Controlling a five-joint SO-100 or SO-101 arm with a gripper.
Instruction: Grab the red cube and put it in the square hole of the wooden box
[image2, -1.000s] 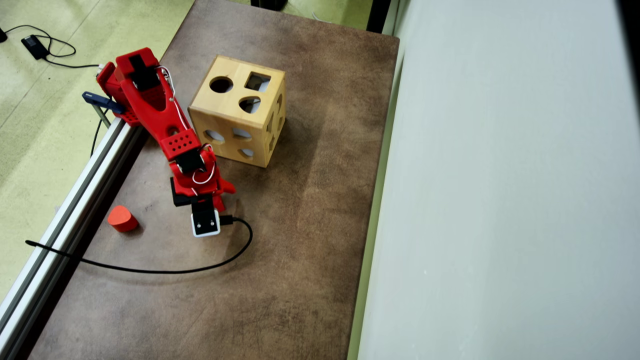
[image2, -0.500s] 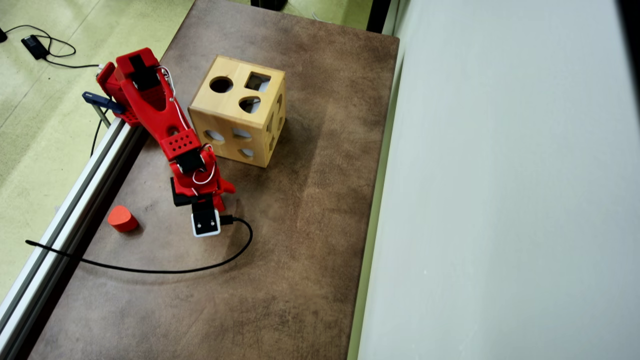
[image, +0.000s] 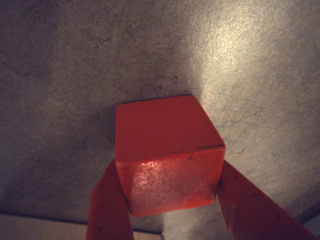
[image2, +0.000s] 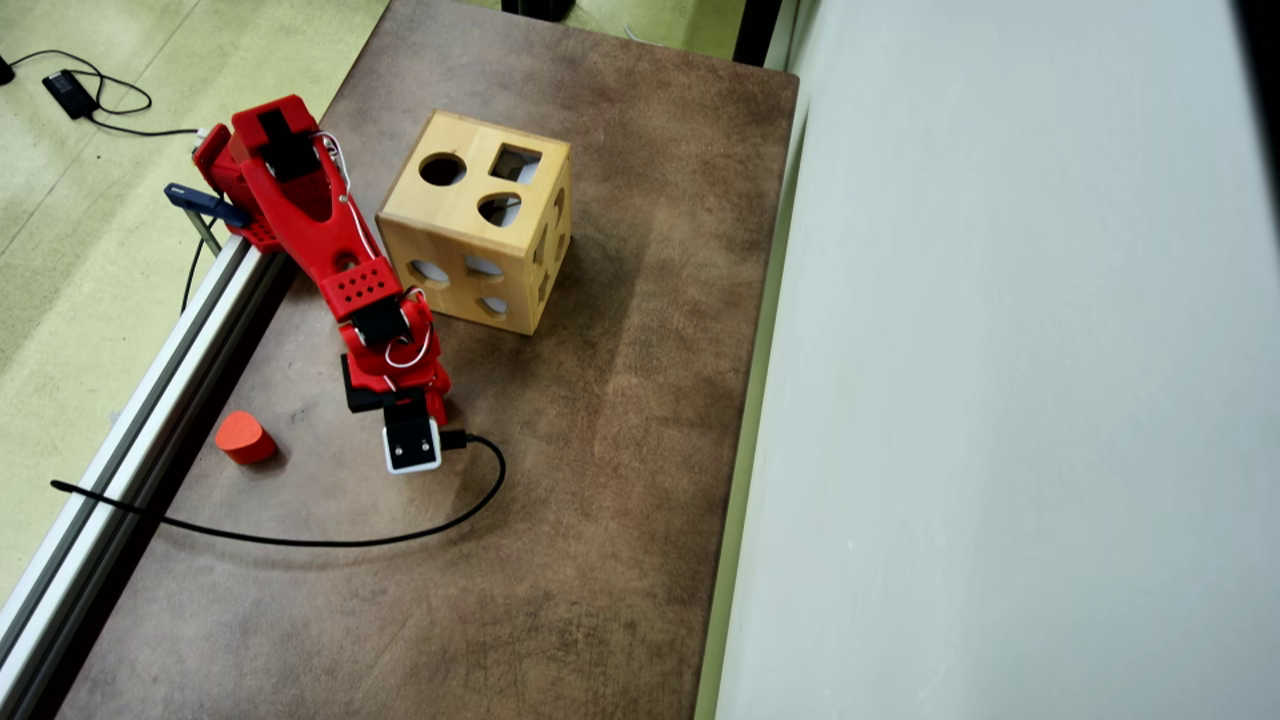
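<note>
My tool is clenched on the red cube: in the wrist view one finger presses its left face and the other its right face, with the cube's near face lit between them. From above, the arm hides the cube, so I place it only roughly: a little left of the middle of the surface, about midway along it, below the wooden box. Whether the cube rests on the surface or hangs just above it, I cannot tell.

The cube looks rigid, light and smooth-sided, probably plastic, so I judge it may slip if squeezed off-centre. Flat opposite faces, taken near their middles, are the right hold, and that is what I have. The square hole sits toward the box top's far right corner, so the cube must stay square in my grip to drop through. A red rounded block lies by the left edge.
</note>
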